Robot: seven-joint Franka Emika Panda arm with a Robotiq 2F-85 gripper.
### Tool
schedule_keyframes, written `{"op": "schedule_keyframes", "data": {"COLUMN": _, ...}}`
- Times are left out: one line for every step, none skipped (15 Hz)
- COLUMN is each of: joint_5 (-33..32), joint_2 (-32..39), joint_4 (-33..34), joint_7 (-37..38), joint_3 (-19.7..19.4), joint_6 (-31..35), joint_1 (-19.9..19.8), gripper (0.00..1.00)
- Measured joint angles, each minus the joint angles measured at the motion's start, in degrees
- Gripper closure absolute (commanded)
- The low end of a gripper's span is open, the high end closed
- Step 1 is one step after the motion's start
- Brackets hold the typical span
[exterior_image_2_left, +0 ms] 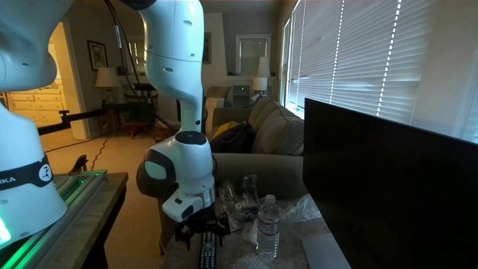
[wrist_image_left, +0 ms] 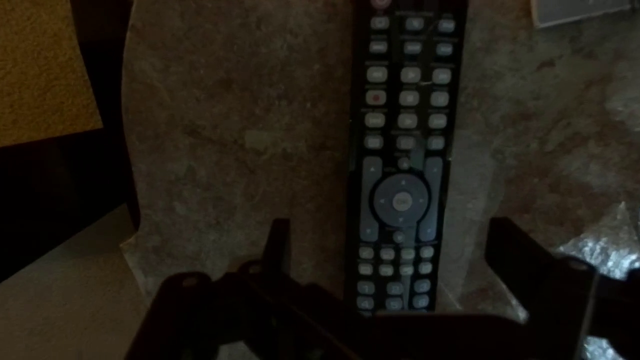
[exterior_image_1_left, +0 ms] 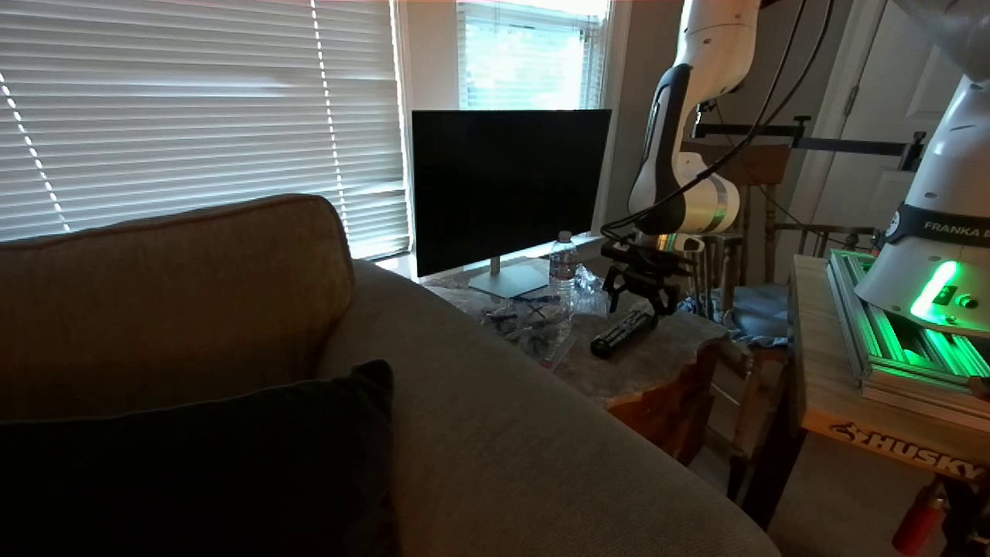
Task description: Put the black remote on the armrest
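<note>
The black remote [exterior_image_1_left: 621, 334] lies flat on a small stone-patterned table beside the sofa. It also shows in an exterior view [exterior_image_2_left: 207, 256] and lengthwise in the wrist view [wrist_image_left: 402, 150], where its lower end is hidden by the gripper. My gripper [exterior_image_1_left: 639, 308] is open above the remote. In the wrist view the fingers [wrist_image_left: 387, 227] stand on either side of the remote with a gap on each side. The gripper also shows in an exterior view [exterior_image_2_left: 204, 244]. The beige armrest [exterior_image_1_left: 495, 418] is apart from the gripper and shows too in an exterior view [exterior_image_2_left: 257, 168].
A water bottle [exterior_image_1_left: 563, 267] and crumpled clear plastic [exterior_image_2_left: 239, 203] stand and lie near the remote. A large black screen [exterior_image_1_left: 510, 189] stands at the table's back. A dark cushion [exterior_image_1_left: 209, 472] leans on the sofa. A wooden chair back [exterior_image_1_left: 669, 402] is close to the table edge.
</note>
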Motion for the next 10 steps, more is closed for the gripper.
{"op": "schedule_keyframes", "data": {"joint_5": -0.61, "joint_2": 0.64, "joint_4": 0.12, "joint_7": -0.5, "joint_3": -0.03, "joint_6": 0.14, "joint_1": -0.1, "gripper": 0.0}}
{"op": "schedule_keyframes", "data": {"joint_5": -1.1, "joint_2": 1.13, "joint_4": 0.17, "joint_7": -1.24, "joint_3": -0.13, "joint_6": 0.14, "joint_1": -0.11, "gripper": 0.0}}
{"op": "schedule_keyframes", "data": {"joint_5": -2.3, "joint_2": 1.54, "joint_4": 0.18, "joint_7": -1.48, "joint_3": -0.42, "joint_6": 0.15, "joint_1": -0.07, "gripper": 0.0}}
{"op": "schedule_keyframes", "data": {"joint_5": -3.65, "joint_2": 1.9, "joint_4": 0.2, "joint_7": -1.47, "joint_3": -0.75, "joint_6": 0.18, "joint_1": -0.04, "gripper": 0.0}}
{"op": "schedule_keyframes", "data": {"joint_5": -4.74, "joint_2": 2.21, "joint_4": 0.28, "joint_7": -1.47, "joint_3": -1.06, "joint_6": 0.24, "joint_1": -0.04, "gripper": 0.0}}
{"op": "schedule_keyframes", "data": {"joint_5": -5.48, "joint_2": 2.45, "joint_4": 0.41, "joint_7": -1.47, "joint_3": -1.29, "joint_6": 0.35, "joint_1": -0.04, "gripper": 0.0}}
{"op": "schedule_keyframes", "data": {"joint_5": -6.1, "joint_2": 2.62, "joint_4": 0.58, "joint_7": -1.47, "joint_3": -1.48, "joint_6": 0.42, "joint_1": -0.03, "gripper": 0.0}}
{"op": "schedule_keyframes", "data": {"joint_5": -6.5, "joint_2": 2.77, "joint_4": 0.79, "joint_7": -1.47, "joint_3": -1.64, "joint_6": 0.48, "joint_1": 0.01, "gripper": 0.0}}
{"op": "schedule_keyframes", "data": {"joint_5": -6.84, "joint_2": 2.92, "joint_4": 0.96, "joint_7": -1.47, "joint_3": -1.75, "joint_6": 0.59, "joint_1": 0.04, "gripper": 0.0}}
{"op": "schedule_keyframes", "data": {"joint_5": -7.12, "joint_2": 3.05, "joint_4": 1.1, "joint_7": -1.47, "joint_3": -1.79, "joint_6": 0.77, "joint_1": 0.05, "gripper": 0.0}}
